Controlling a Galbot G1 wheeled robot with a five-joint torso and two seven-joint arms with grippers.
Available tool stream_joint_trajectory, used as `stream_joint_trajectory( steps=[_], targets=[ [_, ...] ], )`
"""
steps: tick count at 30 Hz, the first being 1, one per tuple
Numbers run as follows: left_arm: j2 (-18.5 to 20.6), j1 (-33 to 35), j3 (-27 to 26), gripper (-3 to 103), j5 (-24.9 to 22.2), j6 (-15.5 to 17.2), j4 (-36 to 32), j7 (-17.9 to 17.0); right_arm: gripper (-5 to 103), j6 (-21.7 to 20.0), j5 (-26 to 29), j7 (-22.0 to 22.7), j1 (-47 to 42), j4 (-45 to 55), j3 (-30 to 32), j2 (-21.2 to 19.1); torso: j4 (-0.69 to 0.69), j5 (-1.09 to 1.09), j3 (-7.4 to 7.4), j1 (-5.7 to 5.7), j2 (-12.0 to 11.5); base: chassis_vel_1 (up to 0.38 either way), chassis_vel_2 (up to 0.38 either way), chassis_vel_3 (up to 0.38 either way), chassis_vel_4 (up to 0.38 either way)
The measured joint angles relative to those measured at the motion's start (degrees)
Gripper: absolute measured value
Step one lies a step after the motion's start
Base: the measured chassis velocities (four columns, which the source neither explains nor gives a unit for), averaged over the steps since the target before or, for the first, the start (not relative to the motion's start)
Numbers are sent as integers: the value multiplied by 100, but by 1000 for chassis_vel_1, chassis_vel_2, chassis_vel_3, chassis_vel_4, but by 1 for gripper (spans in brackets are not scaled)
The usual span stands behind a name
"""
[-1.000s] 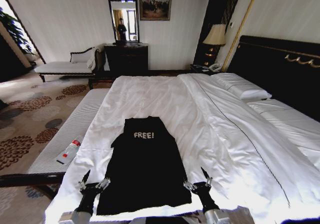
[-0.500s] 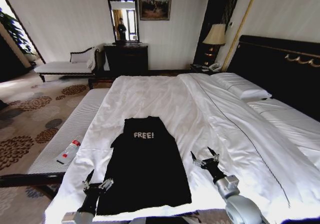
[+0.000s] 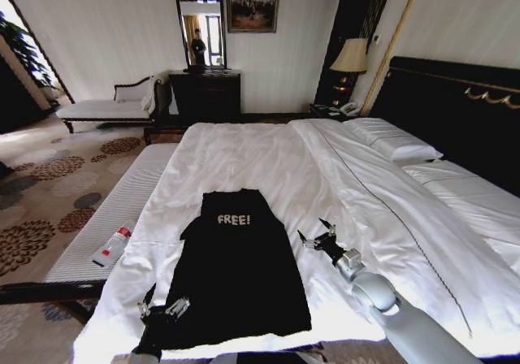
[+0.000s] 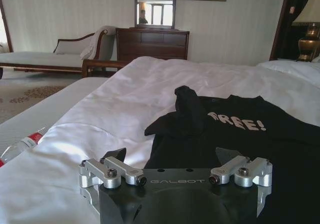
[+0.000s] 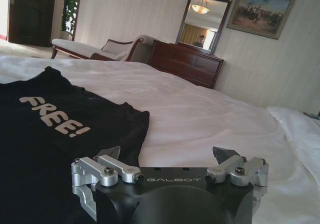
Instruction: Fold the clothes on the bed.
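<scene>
Nearest to you the left gripper [image 3: 162, 307] sits at the T-shirt's [image 3: 237, 275] lower left corner, fingers spread and holding nothing, then the right gripper [image 3: 317, 236] hovers wide open beside its right edge, the shirt lying flat on the bed [image 3: 268, 161].
</scene>
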Motion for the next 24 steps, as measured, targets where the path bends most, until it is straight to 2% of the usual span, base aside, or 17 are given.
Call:
stream_joint_trajectory(
  steps=[11,17,24],
  targets=[
    [-105,68,36,100,147,1,3,58,100,113,225,-234,1128,-514,-1233,206,0,0,0,0,0,0,0,0,0],
    [-153,0,194,100,436,-21,37,127,100,196,-136,-258,1698,-1037,-2043,447,0,0,0,0,0,0,0,0,0],
    [-122,-109,223,100,466,-5,57,147,100,241,-499,-220,2068,-1513,-2486,635,-1,0,0,0,0,0,0,0,0]
  ],
)
